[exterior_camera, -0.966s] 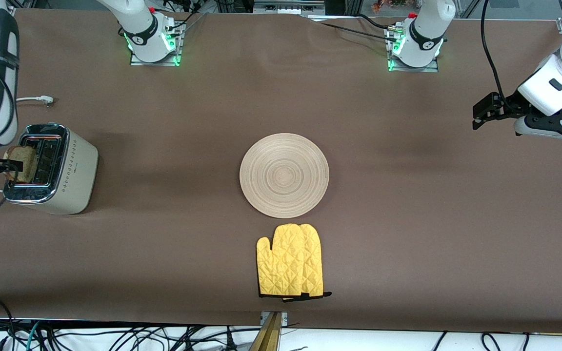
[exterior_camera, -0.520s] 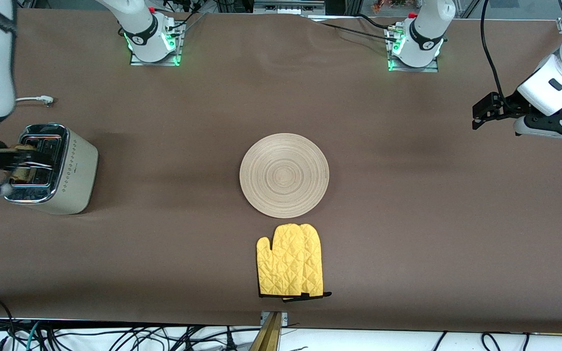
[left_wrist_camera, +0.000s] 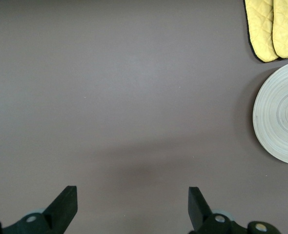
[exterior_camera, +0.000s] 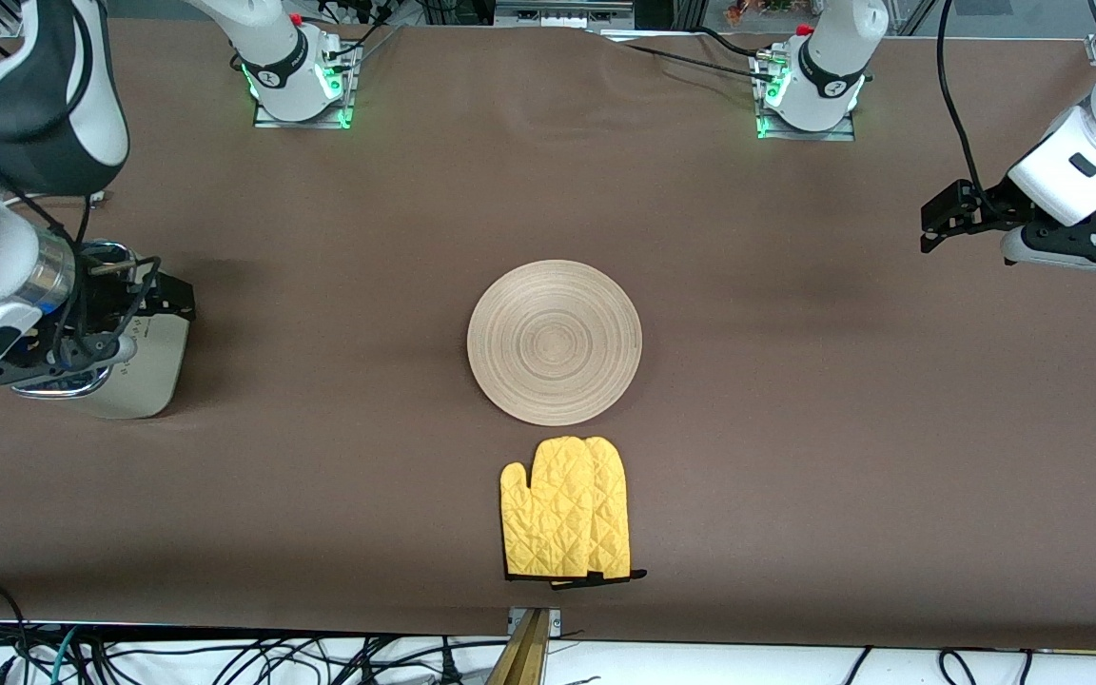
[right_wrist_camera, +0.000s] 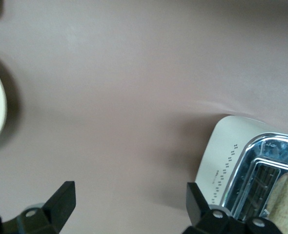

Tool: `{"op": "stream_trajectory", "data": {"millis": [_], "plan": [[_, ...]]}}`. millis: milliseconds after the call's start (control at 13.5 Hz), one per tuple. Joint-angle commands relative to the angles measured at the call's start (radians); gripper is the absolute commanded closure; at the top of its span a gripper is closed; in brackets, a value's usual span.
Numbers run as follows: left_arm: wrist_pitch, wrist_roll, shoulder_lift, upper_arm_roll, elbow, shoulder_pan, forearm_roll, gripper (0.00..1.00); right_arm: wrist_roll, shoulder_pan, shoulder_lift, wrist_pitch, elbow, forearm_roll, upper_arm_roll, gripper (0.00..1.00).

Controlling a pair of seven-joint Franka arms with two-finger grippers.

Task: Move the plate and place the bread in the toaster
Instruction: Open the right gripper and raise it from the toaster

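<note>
The round pale plate (exterior_camera: 555,342) lies at the table's middle, and its rim also shows in the left wrist view (left_wrist_camera: 280,117). The cream toaster (exterior_camera: 144,366) stands at the right arm's end, with its top covered by the right arm in the front view. In the right wrist view the bread (right_wrist_camera: 286,204) stands in a slot of the toaster (right_wrist_camera: 232,161). My right gripper (exterior_camera: 163,297) hangs open and empty over the toaster's side that faces the plate (right_wrist_camera: 129,202). My left gripper (exterior_camera: 936,224) waits open and empty above bare cloth at the left arm's end (left_wrist_camera: 133,204).
A yellow oven mitt (exterior_camera: 564,509) lies just nearer the front camera than the plate. The two arm bases (exterior_camera: 296,81) (exterior_camera: 810,86) stand along the table's back edge. Cables hang below the front edge.
The right arm has drawn back from the bread and swung over the toaster toward the table's middle, now covering its top. The bread stays in the slot. The left arm has not moved.
</note>
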Motion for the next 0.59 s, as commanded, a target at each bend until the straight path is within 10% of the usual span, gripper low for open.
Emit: {"op": "stream_trajectory", "data": {"millis": [0, 520], "plan": [[-0.021, -0.008, 0.016, 0.001, 0.032, -0.004, -0.012, 0.00, 0.138, -0.101, -0.056, 0.020, -0.025, -0.098, 0.145, 0.00], [-0.021, -0.008, 0.016, 0.001, 0.032, -0.004, -0.012, 0.00, 0.150, -0.239, -0.185, 0.030, -0.135, -0.065, 0.202, 0.00]]}}
